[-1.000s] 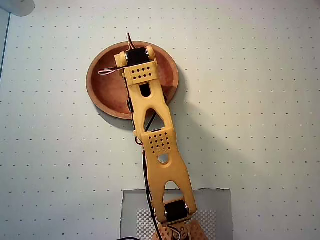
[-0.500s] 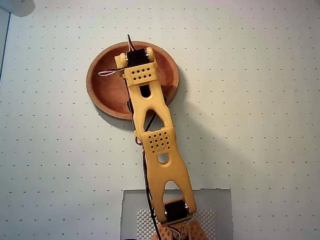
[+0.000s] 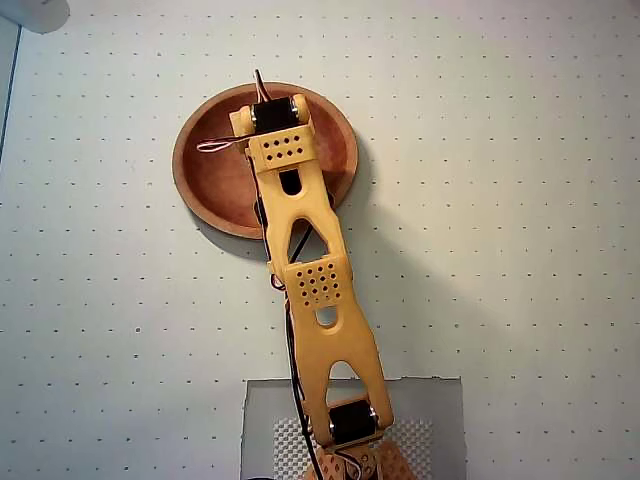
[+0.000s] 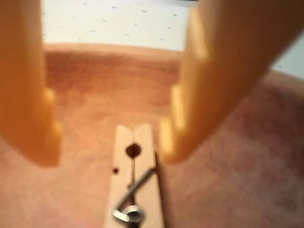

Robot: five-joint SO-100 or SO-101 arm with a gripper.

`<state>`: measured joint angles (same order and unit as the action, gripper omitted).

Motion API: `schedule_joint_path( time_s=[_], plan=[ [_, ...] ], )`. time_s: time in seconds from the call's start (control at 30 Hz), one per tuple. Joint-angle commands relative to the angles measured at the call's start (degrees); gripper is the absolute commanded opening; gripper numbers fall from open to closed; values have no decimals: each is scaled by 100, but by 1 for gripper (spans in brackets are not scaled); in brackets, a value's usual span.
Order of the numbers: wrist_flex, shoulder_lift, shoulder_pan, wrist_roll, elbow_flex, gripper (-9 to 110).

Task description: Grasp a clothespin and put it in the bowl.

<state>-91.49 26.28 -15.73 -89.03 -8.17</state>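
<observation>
The reddish-brown wooden bowl [image 3: 215, 180] sits on the white dotted table left of centre in the overhead view. The yellow arm [image 3: 315, 290] reaches over it, and its wrist hides the gripper and the middle of the bowl. In the wrist view the gripper [image 4: 108, 154] is open, with its two yellow fingers [image 4: 28, 118] spread wide just above the bowl's floor [image 4: 237, 166]. The pale wooden clothespin [image 4: 123, 187] with its metal spring lies flat on the bowl's floor between and below the fingertips, touching neither.
The arm's base stands on a grey mat [image 3: 262, 400] at the bottom edge of the overhead view. A pale round object [image 3: 35, 12] shows at the top left corner. A darker strip [image 3: 5, 90] runs down the table's left edge.
</observation>
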Motion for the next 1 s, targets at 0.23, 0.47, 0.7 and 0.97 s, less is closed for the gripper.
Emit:
schedule_joint_path(
  time_s=[0.23, 0.47, 0.7, 0.97],
  plan=[
    [-554, 589, -70, 0, 316, 14],
    [-1134, 1380, -202, 62, 44, 14],
    [-1134, 2347, -246, 70, -1468, 14],
    [-1125, 4008, -229, 79, -3463, 14]
  ],
)
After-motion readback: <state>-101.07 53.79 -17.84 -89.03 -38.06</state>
